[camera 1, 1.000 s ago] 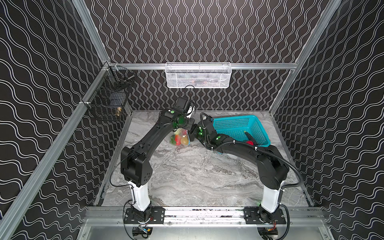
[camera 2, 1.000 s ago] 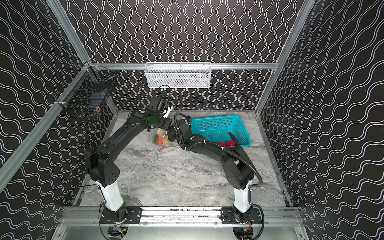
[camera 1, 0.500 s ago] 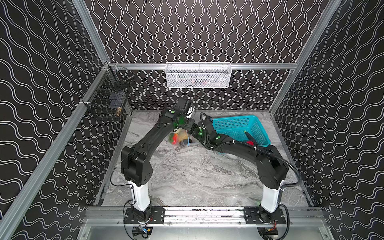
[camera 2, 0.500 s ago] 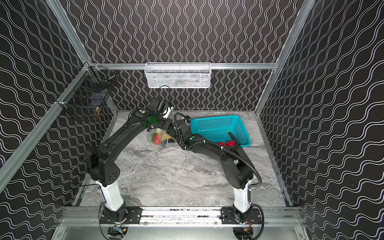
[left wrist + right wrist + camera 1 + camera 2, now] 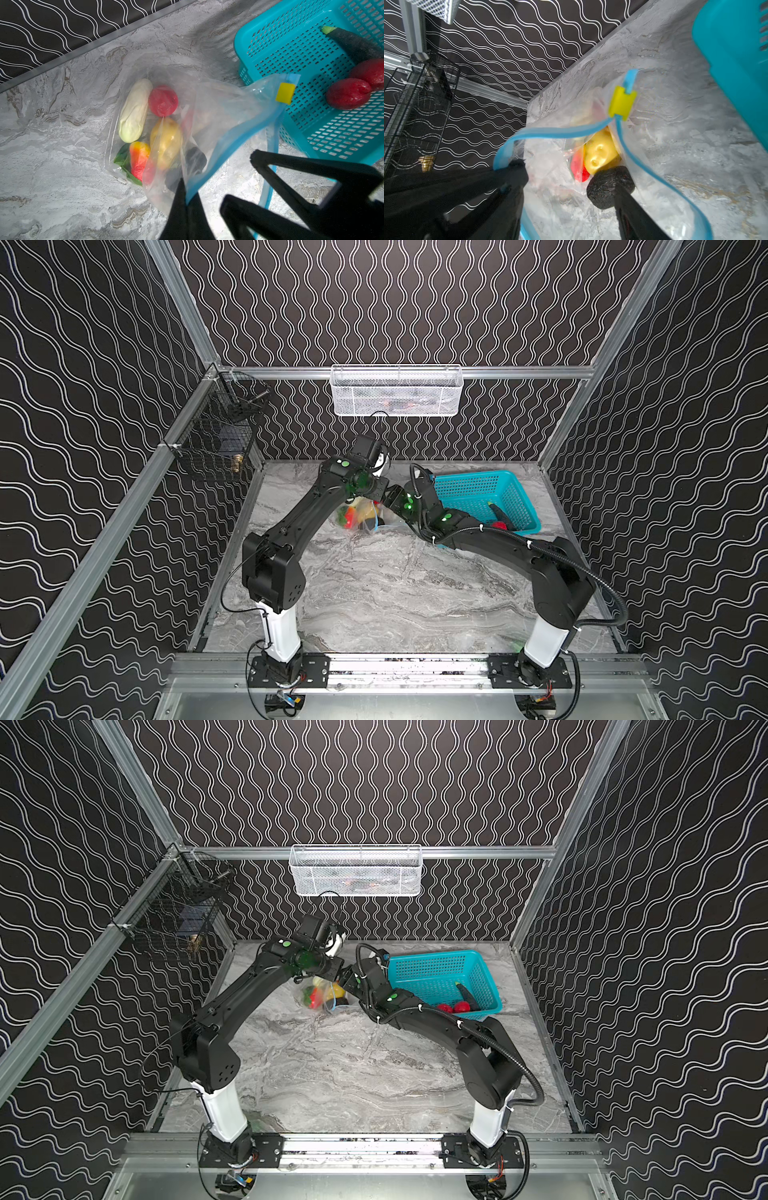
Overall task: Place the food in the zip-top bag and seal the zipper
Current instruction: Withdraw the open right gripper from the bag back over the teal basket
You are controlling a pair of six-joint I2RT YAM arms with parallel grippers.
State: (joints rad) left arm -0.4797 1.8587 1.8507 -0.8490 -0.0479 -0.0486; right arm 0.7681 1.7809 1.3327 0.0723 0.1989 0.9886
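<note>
The clear zip-top bag (image 5: pixel 218 108) lies on the marble table (image 5: pixel 374 593) left of the teal basket (image 5: pixel 478 491). Its mouth is open, and the yellow slider (image 5: pixel 285 93) sits at one end of the blue zipper (image 5: pixel 554 133). My left gripper (image 5: pixel 186 199) is shut on the upper zipper strip and holds it up. My right gripper (image 5: pixel 566 193) stands open in the bag's mouth, one finger (image 5: pixel 633 212) well above a dark food piece (image 5: pixel 608 191). Inside the bag lie a white oblong piece (image 5: pixel 134 110), a red fruit (image 5: pixel 163 100), a yellow one (image 5: pixel 166 141) and an orange-red one (image 5: pixel 138 158).
Two red fruits (image 5: pixel 349 93) and a dark green-tipped piece (image 5: pixel 353 43) lie in the teal basket (image 5: pixel 436 969). A white mesh basket (image 5: pixel 395 391) hangs on the back wall. A black wire basket (image 5: pixel 216 443) hangs on the left wall.
The bag's mouth looks spread a little wider than a second ago. The left arm stays almost where it was; the right has moved a little up and to the right.
</note>
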